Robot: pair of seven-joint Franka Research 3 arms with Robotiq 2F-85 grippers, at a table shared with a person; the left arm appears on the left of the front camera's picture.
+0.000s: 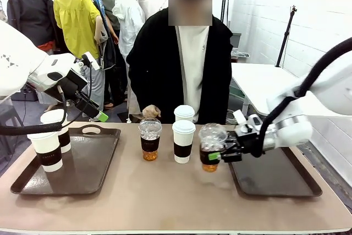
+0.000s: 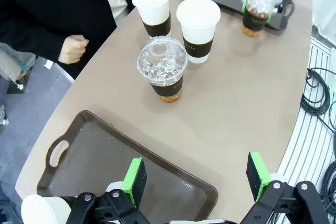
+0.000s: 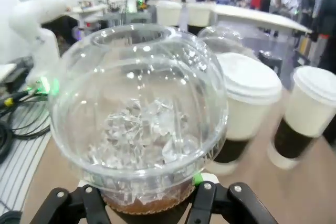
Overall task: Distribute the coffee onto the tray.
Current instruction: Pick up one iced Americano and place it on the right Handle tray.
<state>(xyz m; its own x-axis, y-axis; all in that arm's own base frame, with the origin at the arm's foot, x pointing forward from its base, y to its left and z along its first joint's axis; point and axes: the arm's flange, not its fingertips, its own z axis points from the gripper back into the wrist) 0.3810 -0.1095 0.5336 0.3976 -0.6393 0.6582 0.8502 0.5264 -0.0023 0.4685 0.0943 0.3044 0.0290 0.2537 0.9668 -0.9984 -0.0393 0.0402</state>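
My right gripper (image 1: 213, 156) is shut on the black sleeve of a clear dome-lidded cup (image 1: 212, 137) of amber drink, just left of the right tray (image 1: 275, 182). Close up in the right wrist view, this cup (image 3: 139, 114) stands between the gripper's fingers (image 3: 202, 203). My left gripper (image 2: 197, 179) is open and holds nothing, raised over the left tray (image 1: 82, 163) near its inner edge. Two white paper cups (image 1: 45, 148) (image 1: 59, 127) stand on that tray. In the table's middle stand another clear cup (image 1: 149, 138) and two white cups (image 1: 183, 141) (image 1: 184, 113).
A person in a black jacket stands at the far side, one hand (image 1: 149, 111) resting in a fist at the table edge behind the clear cup. Bare table (image 1: 165, 196) lies between the trays in front of the cups. Cables (image 2: 317, 98) lie on the floor beside the table.
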